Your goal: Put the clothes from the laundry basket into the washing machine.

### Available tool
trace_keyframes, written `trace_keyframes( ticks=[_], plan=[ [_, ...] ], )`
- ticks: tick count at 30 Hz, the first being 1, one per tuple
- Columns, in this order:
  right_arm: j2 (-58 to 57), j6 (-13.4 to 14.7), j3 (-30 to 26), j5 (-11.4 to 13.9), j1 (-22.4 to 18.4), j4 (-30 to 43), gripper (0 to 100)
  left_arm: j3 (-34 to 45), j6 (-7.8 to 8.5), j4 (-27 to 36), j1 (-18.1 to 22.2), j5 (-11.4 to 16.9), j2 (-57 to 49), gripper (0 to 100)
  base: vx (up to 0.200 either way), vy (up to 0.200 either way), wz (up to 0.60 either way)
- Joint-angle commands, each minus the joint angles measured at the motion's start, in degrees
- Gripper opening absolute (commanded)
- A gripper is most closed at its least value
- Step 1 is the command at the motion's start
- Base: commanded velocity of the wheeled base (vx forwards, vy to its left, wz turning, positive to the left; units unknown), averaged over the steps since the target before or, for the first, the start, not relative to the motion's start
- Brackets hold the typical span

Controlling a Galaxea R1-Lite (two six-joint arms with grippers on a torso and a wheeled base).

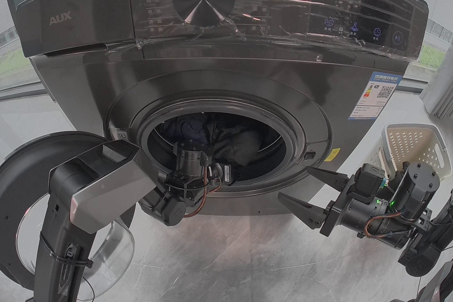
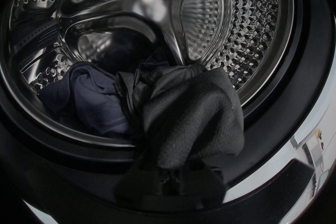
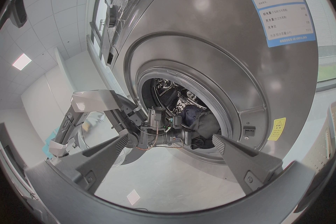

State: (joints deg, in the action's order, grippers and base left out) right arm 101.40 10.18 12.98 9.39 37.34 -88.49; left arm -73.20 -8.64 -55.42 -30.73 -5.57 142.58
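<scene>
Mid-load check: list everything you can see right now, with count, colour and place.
washing machine: one, dark grey, straight ahead
door: one, dark grey, swung open on the machine's left
navy garment: one, dark blue, inside the drum
black garment: one, black, at the drum mouth, beside the navy one
laundry basket: one, white, right of the machine
label: one, blue and white, machine front, right side
sticker: one, yellow, below the label
left gripper: in the drum mouth, at the black garment
right gripper: open, empty, before the machine's lower right
</scene>
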Motion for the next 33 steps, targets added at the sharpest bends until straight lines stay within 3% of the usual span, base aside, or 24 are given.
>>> trace_keyframes(
  ticks=[1, 11, 22, 33],
  plan=[
    [-0.1, 0.0, 0.0, 0.0, 0.0, 0.0, 100, -1.1, -0.23, -0.1, -0.1, 0.0, 0.7, 0, 0.0, 0.0, 0.0],
    [0.0, 0.0, 0.1, 0.0, 0.0, 0.0, 100, -17.9, -3.4, -0.9, 1.8, -4.0, 1.8, 0, 0.0, 0.0, 0.0],
    [0.1, 0.1, -0.4, -0.2, 0.5, 0.0, 100, -20.8, -3.22, -2.5, 2.8, -4.2, 2.7, 0, 0.0, 0.0, 0.0],
    [-1.2, 0.2, 0.3, -0.2, 1.9, 0.0, 100, -23.5, -3.22, 0.4, 3.1, -4.4, 3.6, 0, 0.0, 0.0, 0.0]
  ],
)
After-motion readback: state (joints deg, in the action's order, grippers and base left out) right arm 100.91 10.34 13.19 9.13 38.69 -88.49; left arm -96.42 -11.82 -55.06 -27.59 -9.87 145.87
